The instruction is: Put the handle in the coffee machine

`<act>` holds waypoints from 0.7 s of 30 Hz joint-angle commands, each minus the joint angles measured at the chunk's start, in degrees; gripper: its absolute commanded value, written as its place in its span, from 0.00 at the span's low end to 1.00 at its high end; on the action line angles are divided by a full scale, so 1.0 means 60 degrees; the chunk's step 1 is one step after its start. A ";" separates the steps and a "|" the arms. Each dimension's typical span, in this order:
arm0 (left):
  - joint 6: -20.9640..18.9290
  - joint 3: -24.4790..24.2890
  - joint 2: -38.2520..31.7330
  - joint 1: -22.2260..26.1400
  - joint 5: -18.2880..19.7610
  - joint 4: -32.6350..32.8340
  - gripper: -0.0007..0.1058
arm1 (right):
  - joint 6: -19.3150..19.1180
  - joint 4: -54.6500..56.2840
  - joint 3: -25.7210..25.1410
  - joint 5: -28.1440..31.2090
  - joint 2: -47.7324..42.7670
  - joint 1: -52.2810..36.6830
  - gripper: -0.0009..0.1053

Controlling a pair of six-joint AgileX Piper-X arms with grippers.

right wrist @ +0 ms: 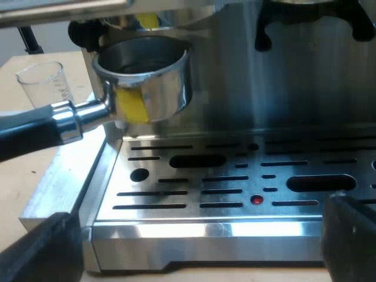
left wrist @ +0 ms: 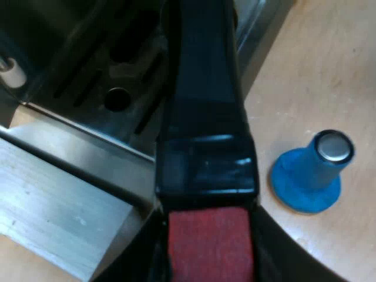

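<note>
Steel holder (right wrist: 144,76) hangs just under the brew head of the espresso machine (right wrist: 305,82), above the drip tray (right wrist: 235,182); the left gripper (left wrist: 210,249) is clamped on its red handle end, the right gripper (right wrist: 197,244) gapes empty. Lifting-in step, I'd say: next, raise it into the head and twist to lock

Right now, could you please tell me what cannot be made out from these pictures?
Right wrist view: whether the round metal holder is locked into the silver espresso machine; shadow hides the joint above its rim.
Left wrist view: the holder's basket, hidden behind its own black red-ended handle.
Right wrist view: markings on the clear measuring glass, too small.
</note>
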 commanded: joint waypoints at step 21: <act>0.0410 -0.0932 0.1349 -0.0357 0.0670 -0.0073 0.01 | 0.0030 -0.0381 -0.0027 0.0526 0.0085 0.0017 0.78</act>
